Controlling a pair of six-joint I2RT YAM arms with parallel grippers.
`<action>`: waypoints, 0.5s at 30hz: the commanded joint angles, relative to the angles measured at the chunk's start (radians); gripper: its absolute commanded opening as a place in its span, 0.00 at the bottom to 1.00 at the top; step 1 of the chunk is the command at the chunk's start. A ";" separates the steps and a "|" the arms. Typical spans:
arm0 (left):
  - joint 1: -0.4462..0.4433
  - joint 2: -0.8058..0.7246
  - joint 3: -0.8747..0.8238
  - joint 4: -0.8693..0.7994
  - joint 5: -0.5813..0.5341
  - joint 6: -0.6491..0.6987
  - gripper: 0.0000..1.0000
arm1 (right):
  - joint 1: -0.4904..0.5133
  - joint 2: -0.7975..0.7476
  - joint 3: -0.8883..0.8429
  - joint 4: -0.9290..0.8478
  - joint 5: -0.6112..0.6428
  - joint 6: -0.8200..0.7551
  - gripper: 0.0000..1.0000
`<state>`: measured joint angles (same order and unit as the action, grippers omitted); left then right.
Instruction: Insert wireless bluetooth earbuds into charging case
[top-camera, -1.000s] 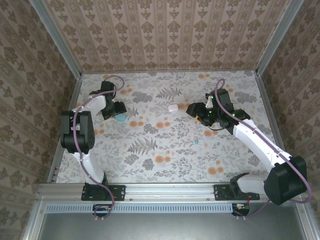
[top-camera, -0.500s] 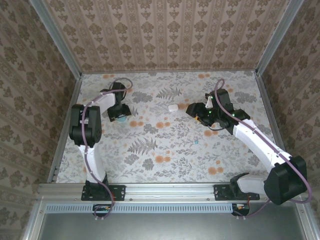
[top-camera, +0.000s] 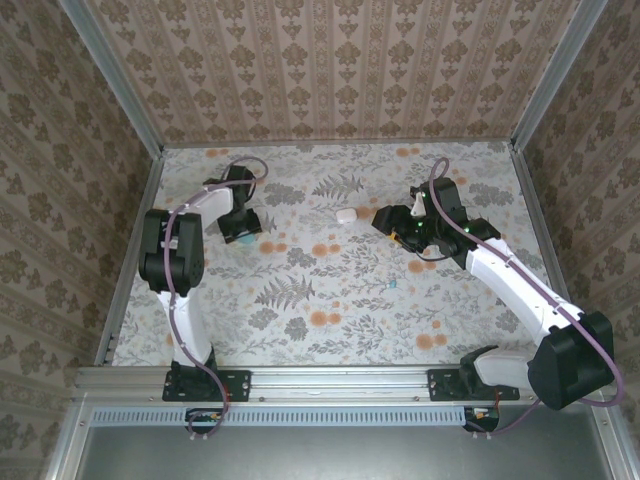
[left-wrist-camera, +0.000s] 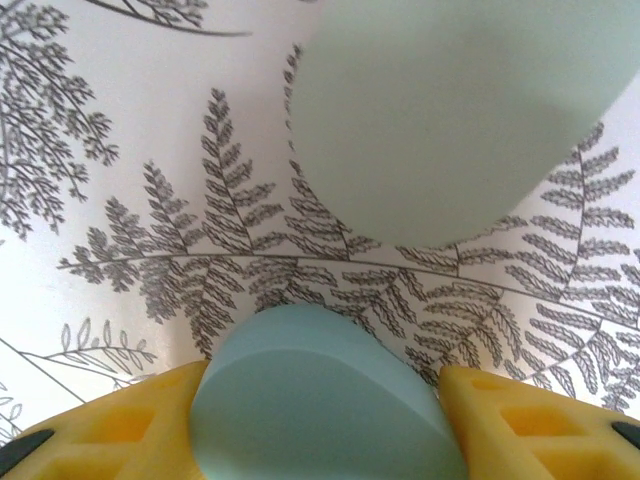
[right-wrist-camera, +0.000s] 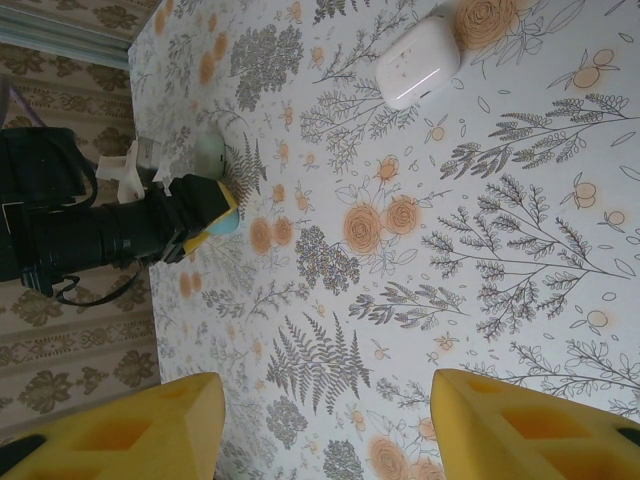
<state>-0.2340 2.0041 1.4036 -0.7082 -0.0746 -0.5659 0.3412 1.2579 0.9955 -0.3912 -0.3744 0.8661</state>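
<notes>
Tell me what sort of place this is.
Likely a staged robot data-collection booth, not a real room: wallpapered panels in an aluminium frame, a floral-print tabletop, and a left arm and right arm bolted to a rail at its near edge.

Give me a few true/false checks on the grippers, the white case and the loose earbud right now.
1. The white case lies on the table, apart from both grippers. True.
2. The right gripper holds the white case. False: its fingers stand apart with nothing between them.
3. A teal pebble-shaped piece sits between the fingers of the left gripper. True.
4. The small teal earbud sits in the white case. False: it lies on the table, apart from the case.
</notes>
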 joint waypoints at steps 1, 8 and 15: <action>-0.041 -0.052 -0.033 -0.046 0.040 0.024 0.53 | 0.007 -0.010 0.011 -0.013 0.004 -0.022 0.59; -0.213 -0.113 -0.110 -0.015 0.118 -0.059 0.54 | -0.004 -0.017 -0.003 -0.071 0.080 -0.093 0.59; -0.430 -0.062 -0.066 0.023 0.172 -0.196 0.55 | -0.015 -0.023 -0.037 -0.104 0.136 -0.141 0.59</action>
<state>-0.6266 1.9240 1.3083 -0.6933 0.0593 -0.6758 0.3325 1.2572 0.9806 -0.4515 -0.2909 0.7673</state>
